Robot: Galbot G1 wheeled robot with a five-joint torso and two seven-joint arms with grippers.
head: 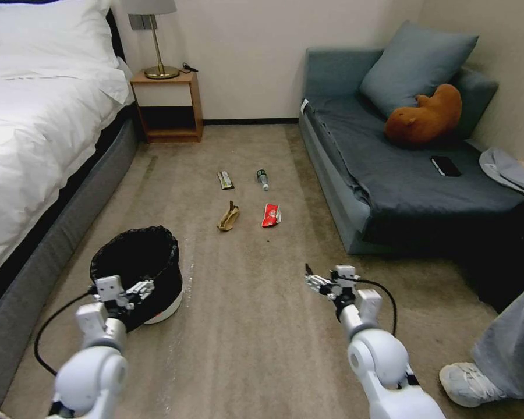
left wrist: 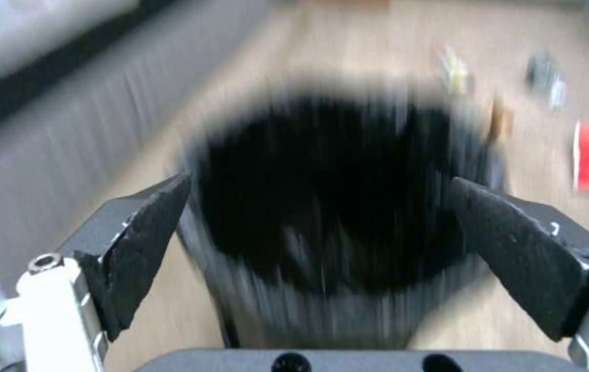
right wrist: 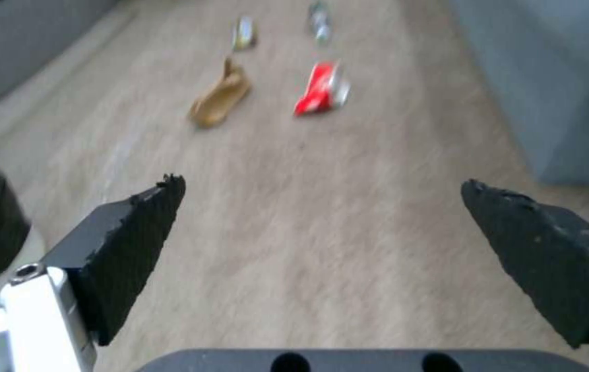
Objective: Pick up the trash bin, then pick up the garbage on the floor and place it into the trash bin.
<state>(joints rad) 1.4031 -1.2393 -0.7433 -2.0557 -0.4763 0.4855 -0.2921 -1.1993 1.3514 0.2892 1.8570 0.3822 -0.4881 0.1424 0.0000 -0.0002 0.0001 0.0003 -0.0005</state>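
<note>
**Both grippers spread, bin beyond the left jaws**

Left gripper (head: 138, 289) hangs at the near rim of the bin (head: 135, 256), jaws apart. Seen from the left wrist, its two black pads (left wrist: 144, 243) stand spread in front of the bin (left wrist: 322, 206), whose dark bag-lined mouth lies beyond them; whether the pads touch the bin's wall cannot be told. The bin stands on the carpet (head: 256, 326) beside the bed (head: 35, 145), its white base showing at the lower edge.

Right gripper (head: 313, 281) hovers over bare carpet to the right of the bin, well apart from it. Its jaws are also spread and hold nothing, with the pads (right wrist: 136, 248) wide apart in the right wrist view.

Farther on, the garbage lies on the carpet between the bed and the sofa (head: 390, 174). The paper bag (head: 227, 217) and the red wrapper (head: 271, 215) lie nearer, side by side. Beyond them are the bar wrapper (head: 225, 180) and the bottle (head: 262, 178). All four lie apart from one another and well apart from both grippers.
</note>
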